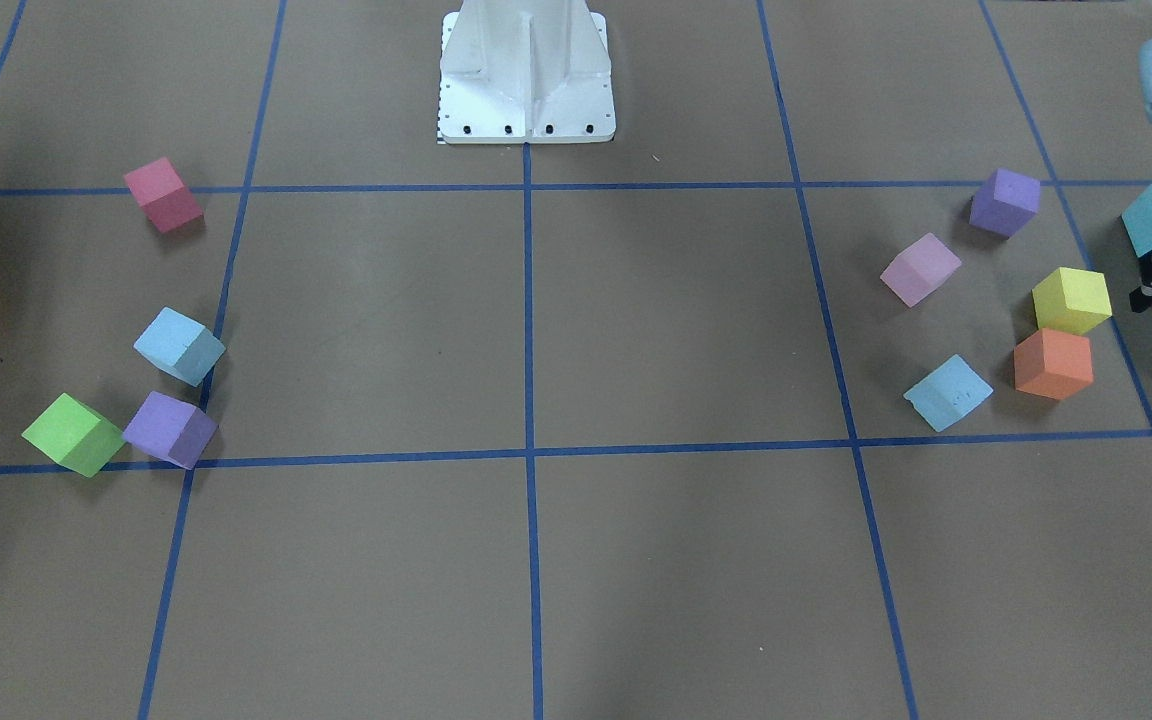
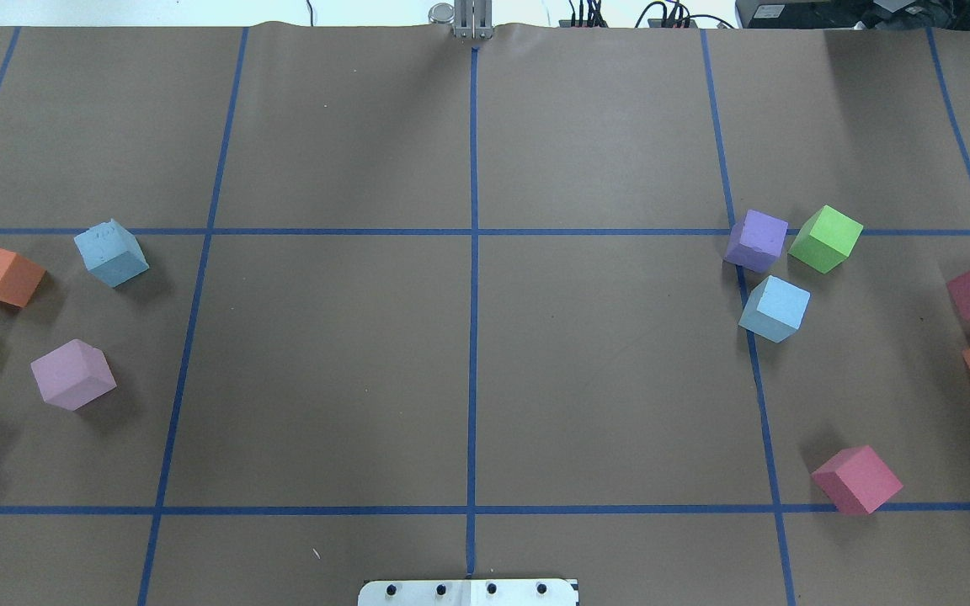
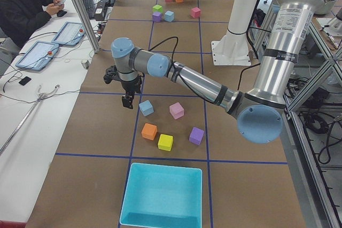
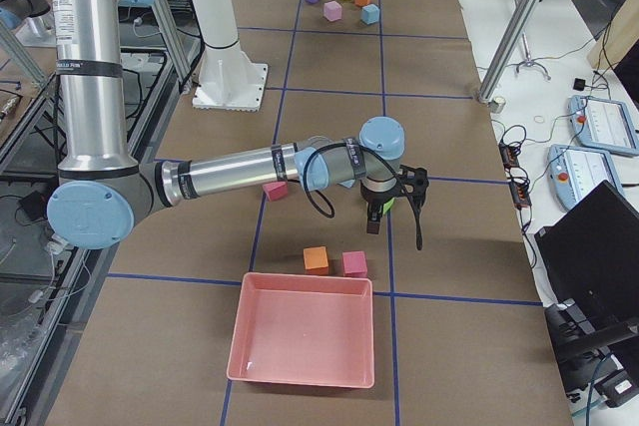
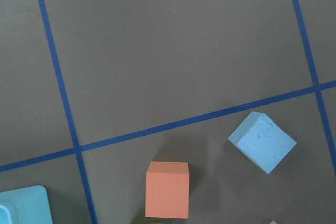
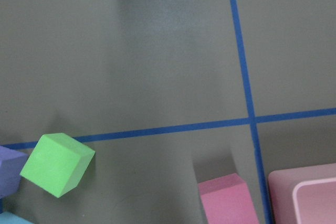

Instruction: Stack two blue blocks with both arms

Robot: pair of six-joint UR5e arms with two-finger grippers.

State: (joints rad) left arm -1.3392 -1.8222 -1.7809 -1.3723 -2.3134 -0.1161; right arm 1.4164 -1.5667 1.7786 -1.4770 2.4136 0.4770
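Likely light, soft foam: take left blue block [image 2: 110, 252] and right blue block [image 2: 775, 308] by opposite flat faces. Left pincer [image 3: 127, 101], right pincer [image 4: 373, 221]: cannot tell how open.

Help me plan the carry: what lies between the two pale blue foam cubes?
Only bare brown table cover and blue tape lines lie between the left pale blue foam cube and the right pale blue foam cube, per the overhead view.

The blue block at 3 o'clock [image 1: 948, 392] of the front-facing view is matt foam with a pitted top; the blue block at 9 o'clock [image 1: 179, 346] looks smoother. The brown paper [image 1: 376, 330] is matt, the left arm [image 3: 283, 41] satin metal.
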